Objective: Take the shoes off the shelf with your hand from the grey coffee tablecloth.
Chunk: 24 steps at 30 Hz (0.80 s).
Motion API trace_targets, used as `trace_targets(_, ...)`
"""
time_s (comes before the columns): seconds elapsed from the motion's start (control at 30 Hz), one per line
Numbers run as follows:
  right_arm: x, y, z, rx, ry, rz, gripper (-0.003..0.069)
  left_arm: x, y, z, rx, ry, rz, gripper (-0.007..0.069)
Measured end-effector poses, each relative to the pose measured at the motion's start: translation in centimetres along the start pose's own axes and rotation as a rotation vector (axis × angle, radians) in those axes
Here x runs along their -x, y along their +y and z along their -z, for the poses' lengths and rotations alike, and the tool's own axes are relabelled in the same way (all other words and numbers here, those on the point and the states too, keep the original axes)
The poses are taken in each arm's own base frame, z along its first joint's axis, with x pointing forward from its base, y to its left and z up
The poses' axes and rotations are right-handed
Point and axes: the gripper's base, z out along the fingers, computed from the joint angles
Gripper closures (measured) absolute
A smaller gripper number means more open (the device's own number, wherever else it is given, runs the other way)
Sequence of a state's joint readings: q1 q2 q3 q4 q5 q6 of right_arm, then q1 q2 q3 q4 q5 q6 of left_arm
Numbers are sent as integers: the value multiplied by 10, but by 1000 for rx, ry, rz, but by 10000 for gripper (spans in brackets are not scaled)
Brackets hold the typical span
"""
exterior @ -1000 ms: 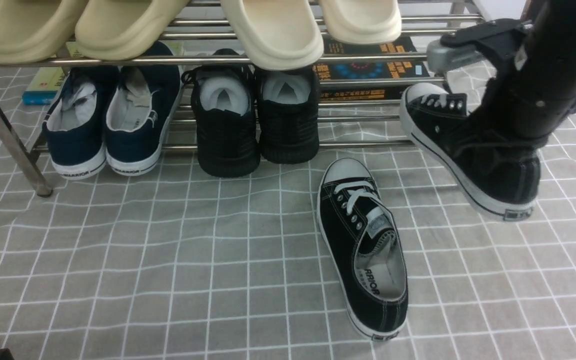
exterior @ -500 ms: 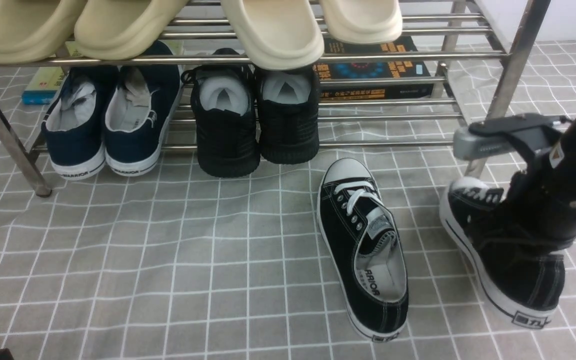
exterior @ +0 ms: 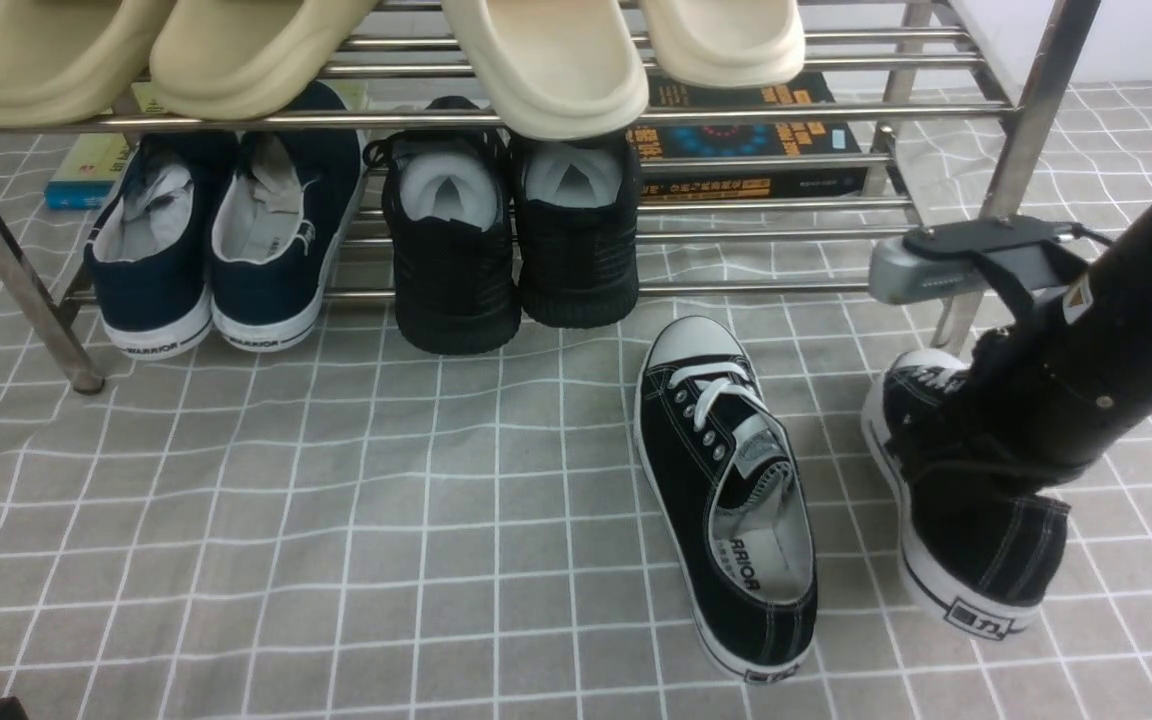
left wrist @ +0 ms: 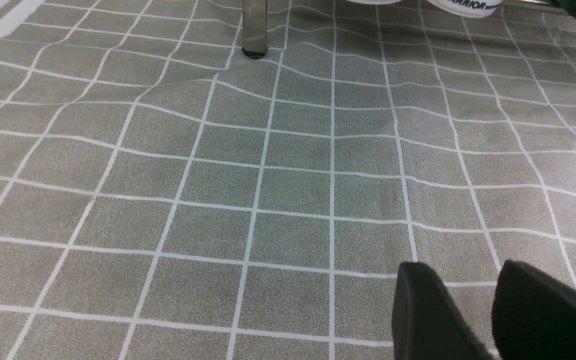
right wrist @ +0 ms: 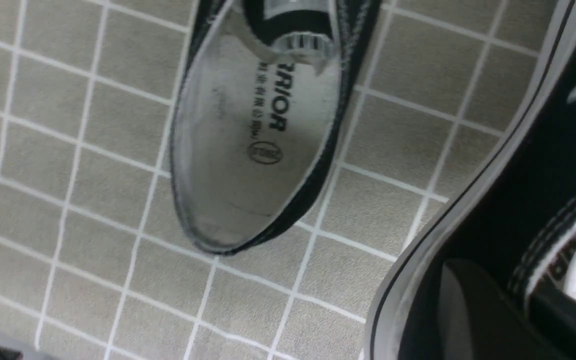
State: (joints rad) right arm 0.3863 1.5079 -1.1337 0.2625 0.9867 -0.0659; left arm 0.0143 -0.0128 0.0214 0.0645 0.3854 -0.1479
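Black canvas twice over: one shoe lies flat on the grey coffee tablecloth just in front of the shelf. The other shoe hangs tilted in the air near the shelf's right leg, with the right gripper clamped on its rim. The left gripper hovers over bare cloth, fingers apart. The lower tier carries two navy sneakers and two black mesh sneakers, the upper tier four pale slippers. Open cloth spreads wide to the left of the lying shoe.
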Motion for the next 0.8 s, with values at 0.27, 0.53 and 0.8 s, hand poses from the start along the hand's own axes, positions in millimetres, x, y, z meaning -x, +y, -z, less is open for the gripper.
trace_targets(0.27, 0, 19, 9, 33, 47, 108, 641, 0, 0, 0, 0, 1, 0, 384)
trace_targets(0.53, 5, 13, 12, -71, 20, 125, 641, 0, 0, 0, 0, 1, 0, 384)
trace_targets(0.8, 11, 10, 9, -102, -31, 140, 636, 0, 0, 0, 0, 1, 0, 384)
